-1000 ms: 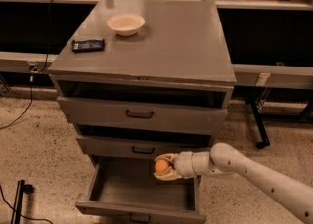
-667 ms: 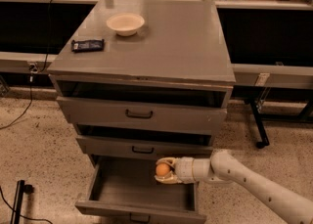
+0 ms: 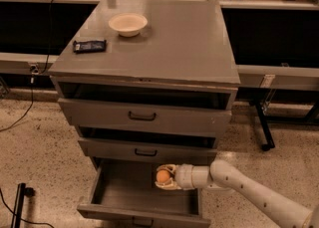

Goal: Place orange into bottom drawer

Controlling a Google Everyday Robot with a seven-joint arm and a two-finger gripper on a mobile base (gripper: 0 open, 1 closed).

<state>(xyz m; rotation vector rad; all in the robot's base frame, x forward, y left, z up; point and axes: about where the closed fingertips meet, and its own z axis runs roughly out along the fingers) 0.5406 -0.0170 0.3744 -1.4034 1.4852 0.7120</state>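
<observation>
- Tool [image 3: 165,177] was clamped on the orange [image 3: 163,175], its arm reaching in from the right
- Orange hung over the right rear part of the bottom drawer [image 3: 124,194], which stood pulled out
- Cream bowl [image 3: 128,24] and dark bar [image 3: 89,46] sat apart on the desk [image 3: 174,48]

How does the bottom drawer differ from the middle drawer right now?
The bottom drawer is pulled far out, its tray exposed; the middle drawer is only slightly out. The tool, shut on the orange, hangs over the bottom drawer, not the middle drawer. Both are grey.
</observation>
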